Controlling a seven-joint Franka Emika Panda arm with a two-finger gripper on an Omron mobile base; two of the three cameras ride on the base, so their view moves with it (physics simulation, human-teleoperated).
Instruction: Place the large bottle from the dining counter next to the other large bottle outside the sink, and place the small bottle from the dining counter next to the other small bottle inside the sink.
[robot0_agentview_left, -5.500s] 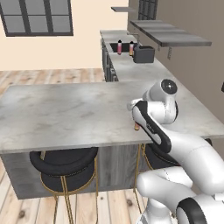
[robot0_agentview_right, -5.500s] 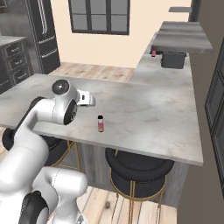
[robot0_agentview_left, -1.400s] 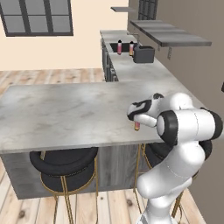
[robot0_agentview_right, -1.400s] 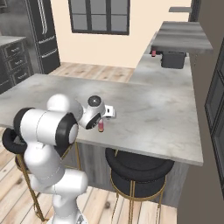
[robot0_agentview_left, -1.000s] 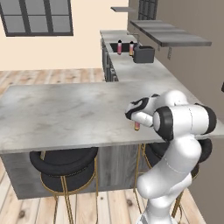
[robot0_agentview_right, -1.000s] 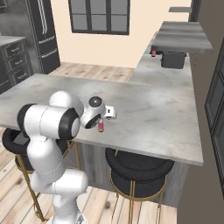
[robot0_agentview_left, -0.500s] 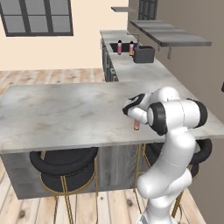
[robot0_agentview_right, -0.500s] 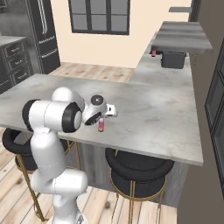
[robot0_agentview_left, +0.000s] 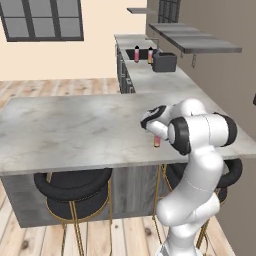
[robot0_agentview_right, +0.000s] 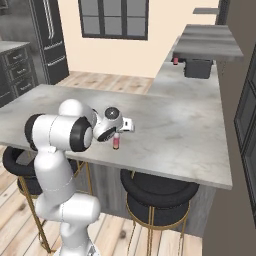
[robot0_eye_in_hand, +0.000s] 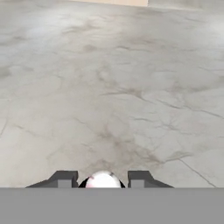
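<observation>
A small pink bottle is held upright near the front edge of the grey marble dining counter. My gripper hangs right over it, pointing down. In the hand view the bottle's white cap sits between the two dark fingertips, which close on it from either side, so the gripper is holding the bottle. Far back by the sink stand a pink bottle and an orange one.
A black box-like appliance stands on the far counter beside the sink bottles, under a shelf. Black round stools stand below the dining counter's front edge. A dark fridge is at the left.
The arm has folded with its elbow raised, and the hand has come down over the small bottle and edged slightly up in the last half second. The bottle has just been lifted slightly.
</observation>
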